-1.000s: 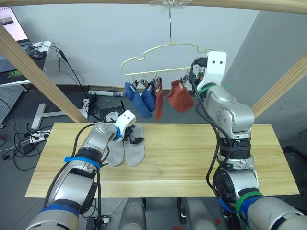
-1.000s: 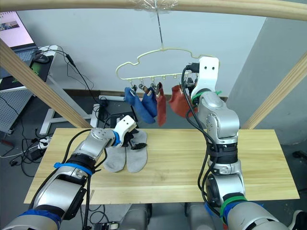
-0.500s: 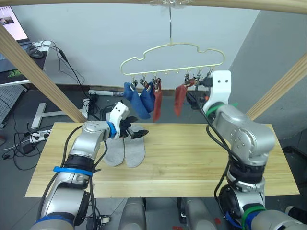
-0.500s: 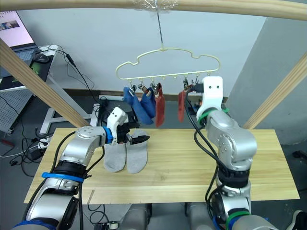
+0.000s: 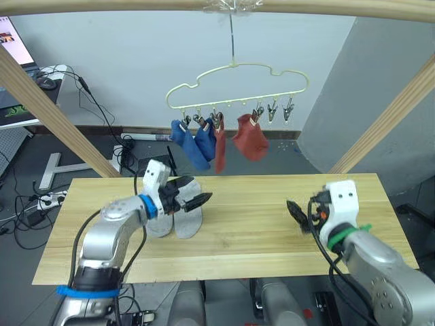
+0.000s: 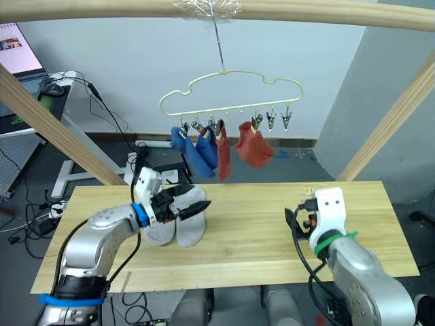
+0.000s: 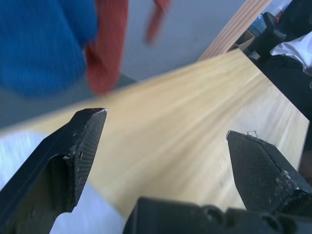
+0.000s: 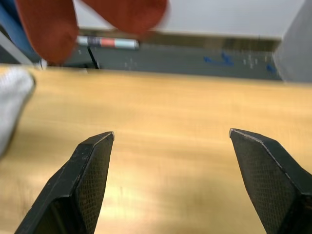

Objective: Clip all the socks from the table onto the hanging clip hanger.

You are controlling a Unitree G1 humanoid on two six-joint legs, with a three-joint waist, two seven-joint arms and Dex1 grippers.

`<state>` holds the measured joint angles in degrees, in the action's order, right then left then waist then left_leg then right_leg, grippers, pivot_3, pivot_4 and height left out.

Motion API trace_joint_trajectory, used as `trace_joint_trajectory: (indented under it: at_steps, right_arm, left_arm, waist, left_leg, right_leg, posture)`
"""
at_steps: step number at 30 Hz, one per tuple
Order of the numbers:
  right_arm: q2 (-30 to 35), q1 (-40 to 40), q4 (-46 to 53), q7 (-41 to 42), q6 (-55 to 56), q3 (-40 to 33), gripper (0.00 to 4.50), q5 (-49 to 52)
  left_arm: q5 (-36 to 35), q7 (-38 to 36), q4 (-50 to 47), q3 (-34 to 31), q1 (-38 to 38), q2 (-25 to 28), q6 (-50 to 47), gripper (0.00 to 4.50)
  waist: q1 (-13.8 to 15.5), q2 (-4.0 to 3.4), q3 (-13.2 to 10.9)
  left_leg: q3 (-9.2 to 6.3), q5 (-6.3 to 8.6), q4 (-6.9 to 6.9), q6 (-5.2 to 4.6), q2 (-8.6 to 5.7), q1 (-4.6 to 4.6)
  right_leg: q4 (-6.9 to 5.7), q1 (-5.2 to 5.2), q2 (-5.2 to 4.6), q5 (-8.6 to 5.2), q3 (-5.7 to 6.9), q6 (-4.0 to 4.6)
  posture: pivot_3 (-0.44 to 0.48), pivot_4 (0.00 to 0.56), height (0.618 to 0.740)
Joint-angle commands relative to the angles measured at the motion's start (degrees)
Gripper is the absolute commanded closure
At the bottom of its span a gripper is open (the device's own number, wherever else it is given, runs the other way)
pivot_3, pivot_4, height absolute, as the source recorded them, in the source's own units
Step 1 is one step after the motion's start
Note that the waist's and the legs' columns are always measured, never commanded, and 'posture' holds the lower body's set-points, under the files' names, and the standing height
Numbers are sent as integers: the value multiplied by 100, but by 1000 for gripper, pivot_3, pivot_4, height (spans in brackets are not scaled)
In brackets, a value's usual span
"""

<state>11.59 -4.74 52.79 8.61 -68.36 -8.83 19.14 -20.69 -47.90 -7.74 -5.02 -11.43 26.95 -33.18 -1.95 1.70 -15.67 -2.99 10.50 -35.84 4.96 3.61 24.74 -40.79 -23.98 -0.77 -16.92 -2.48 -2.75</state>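
The pale yellow clip hanger (image 5: 234, 85) hangs from a wooden pole over the table's far edge. Two blue socks (image 5: 190, 141) and two rust red socks (image 5: 250, 138) are clipped to it; its two rightmost clips (image 5: 280, 109) are empty. Two light grey socks (image 5: 178, 216) lie side by side on the table (image 5: 258, 231), left of centre. My left gripper (image 5: 196, 201) hovers open just above them, holding nothing; its wrist view shows a grey sock (image 7: 19, 165) below its fingers. My right gripper (image 8: 170, 132) is open and empty, over the table's right part (image 5: 296, 212).
Slanted wooden poles (image 5: 47, 109) (image 5: 380, 112) flank the table at the left and right, and a horizontal pole (image 5: 136, 5) runs overhead. A desk with a laptop (image 5: 13, 41) and floor cables (image 5: 41, 200) lie at the back left.
My right gripper has let go of the red sock, which now hangs clipped, and moved back and down from the hanger to above the table. My left gripper lifted off the grey socks, open. The camera shifted.
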Motion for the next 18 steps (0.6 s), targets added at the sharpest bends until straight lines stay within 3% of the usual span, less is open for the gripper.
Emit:
trace_joint_trajectory:
  at_steps: [1, 10, 18]
  right_arm:
    - [15, -454, 242, 141, 708, 71, 543, 10]
    - [-22, -1354, 8, 123, 1869, 498, 543, -191]
    - [19, -1481, -127, 105, 2101, 556, 543, -221]
  left_arm:
    - [-290, 146, -523, -152, 387, -16, -80, 0]
    - [-459, 737, -792, -524, 1401, -472, 551, 0]
    - [-557, 893, -897, -502, 1554, -458, 628, 0]
  waist:
    - [4, 2, 4]
    - [13, 7, 98]
    - [36, 6, 114]
  left_leg:
    - [0, -5, -1, -7, -1, 0]
    - [8, -21, -8, -33, 2, -3]
    - [8, -21, -4, -32, 3, -3]
  right_leg:
    - [1, 1, 0, 1, -2, 1]
    - [26, 12, 0, 10, -8, 40]
    - [87, 39, -2, 15, -7, 55]
  posture:
    - [22, 200, 740]
    - [33, 208, 740]
    - [38, 211, 740]
